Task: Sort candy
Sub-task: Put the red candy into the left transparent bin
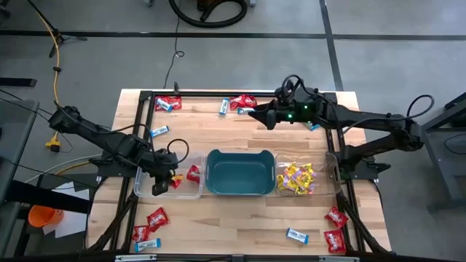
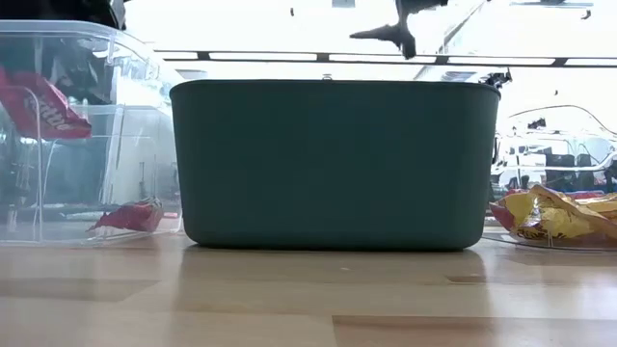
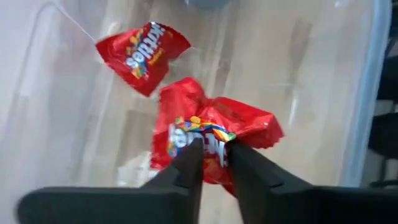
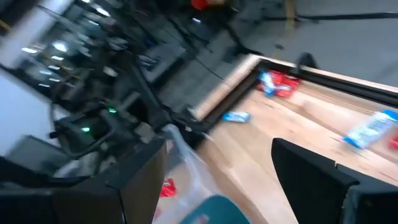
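My left gripper [image 1: 162, 182] hangs over the left clear bin [image 1: 140, 191], shut on a red candy packet [image 3: 214, 127]. Another red packet [image 1: 193, 173] lies on that bin's floor, and it also shows in the left wrist view [image 3: 143, 50]. My right gripper [image 1: 255, 113] is open and raised over the far part of the table, beside red and blue-and-white packets [image 1: 239, 104]. In the right wrist view its fingers [image 4: 311, 168] stand wide apart with nothing between them. Yellow packets [image 1: 295, 178] fill the right clear bin. My left gripper pinches the red packet between its two fingers, on the printed face near one edge [image 3: 214, 152]. The fingers come from above, pointing down into the bin. The crumpled packet hangs at the fingertips, lifted clear of the bin's floor [image 2: 39, 106].
A teal tub [image 1: 240, 152] stands between the two clear bins. Loose packets [image 1: 159, 131] lie at the far left [image 1: 167, 103], by the left arm, at the near left [image 1: 156, 218] and at the near right [image 1: 336, 217]. A black frame runs along the table's edges.
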{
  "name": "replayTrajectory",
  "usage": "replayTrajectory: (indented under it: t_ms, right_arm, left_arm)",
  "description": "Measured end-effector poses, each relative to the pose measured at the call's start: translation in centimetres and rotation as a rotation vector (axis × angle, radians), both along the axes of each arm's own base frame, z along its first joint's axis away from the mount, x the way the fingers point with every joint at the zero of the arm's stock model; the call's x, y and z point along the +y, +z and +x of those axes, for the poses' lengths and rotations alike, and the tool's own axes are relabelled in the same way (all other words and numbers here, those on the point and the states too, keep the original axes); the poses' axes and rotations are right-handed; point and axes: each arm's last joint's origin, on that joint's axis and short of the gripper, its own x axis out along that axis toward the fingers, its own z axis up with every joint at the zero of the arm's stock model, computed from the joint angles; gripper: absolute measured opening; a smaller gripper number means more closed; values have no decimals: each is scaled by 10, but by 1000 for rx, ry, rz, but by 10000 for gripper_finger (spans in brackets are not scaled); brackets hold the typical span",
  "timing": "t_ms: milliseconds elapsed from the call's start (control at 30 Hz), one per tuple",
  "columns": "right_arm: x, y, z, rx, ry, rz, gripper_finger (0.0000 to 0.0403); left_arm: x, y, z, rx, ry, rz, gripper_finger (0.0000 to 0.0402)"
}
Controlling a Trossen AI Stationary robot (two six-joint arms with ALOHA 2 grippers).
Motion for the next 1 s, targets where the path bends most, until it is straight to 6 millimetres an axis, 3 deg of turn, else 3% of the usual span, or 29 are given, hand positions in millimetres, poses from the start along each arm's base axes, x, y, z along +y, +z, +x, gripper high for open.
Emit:
replayTrajectory:
  t_ms: [200, 300, 400, 533, 667, 867, 1000]
  right_arm:
    - [17, 30, -15, 223, -92, -11, 286]
    - [21, 32, -24, 326, -170, -17, 286]
    - [21, 19, -32, 433, -285, 50, 286]
    - [10, -23, -43, 631, -398, 209, 286]
    - [-21, -64, -59, 760, -516, 327, 286]
    - [-99, -100, -99, 790, -730, 444, 286]
    - [-138, -124, -120, 886, -860, 495, 286]
  left_arm:
    - [1, 0, -1, -13, -59, 44, 157]
    - [1, 2, -4, -18, -60, 21, 194]
    - [2, 8, -5, -39, -43, 1, 219]
    - [6, 27, -5, -132, 6, 16, 230]
    - [14, 56, -4, -265, 81, 80, 230]
    - [32, 97, -1, -428, 258, 204, 230]
    - [41, 114, 2, -494, 383, 259, 230]
